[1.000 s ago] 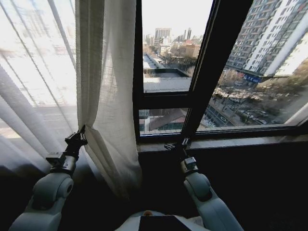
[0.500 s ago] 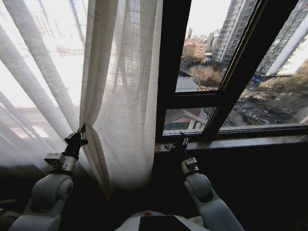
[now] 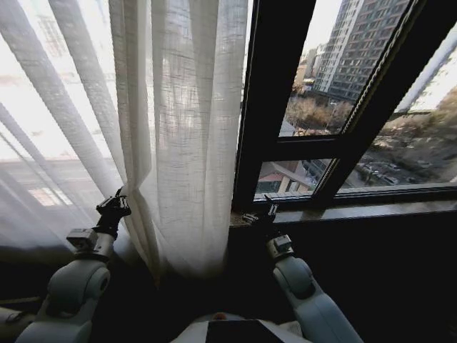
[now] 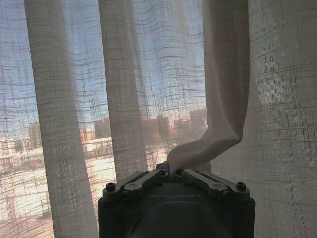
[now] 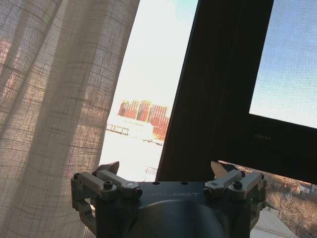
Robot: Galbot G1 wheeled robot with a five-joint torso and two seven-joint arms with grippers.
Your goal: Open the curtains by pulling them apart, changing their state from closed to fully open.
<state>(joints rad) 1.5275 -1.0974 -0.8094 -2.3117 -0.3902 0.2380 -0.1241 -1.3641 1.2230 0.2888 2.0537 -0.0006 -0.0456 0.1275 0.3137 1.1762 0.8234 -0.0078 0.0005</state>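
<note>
The curtains (image 3: 182,128) hang as sheer cream pleated panels over the left half of the window, their free edge lying against the dark upright frame bar (image 3: 275,93). My left gripper (image 3: 114,207) is low at the left, shut on a fold of the fabric. In the left wrist view that pinched fold (image 4: 210,144) bends sideways out of the left gripper (image 4: 176,171). My right gripper (image 3: 261,213) is open near the window sill, with nothing in it. In the right wrist view the right gripper (image 5: 166,171) points at the frame bar (image 5: 213,99), with the curtain (image 5: 49,99) beside it.
A dark window sill (image 3: 357,213) runs to the right below the bare glass, with city buildings (image 3: 357,50) outside. A horizontal frame bar (image 3: 314,146) crosses the pane. Below the sill it is dark.
The whole head view has shifted, so the frame bar and curtain edge now sit farther right in the picture. Both arms keep their pose, the left still holding the fold.
</note>
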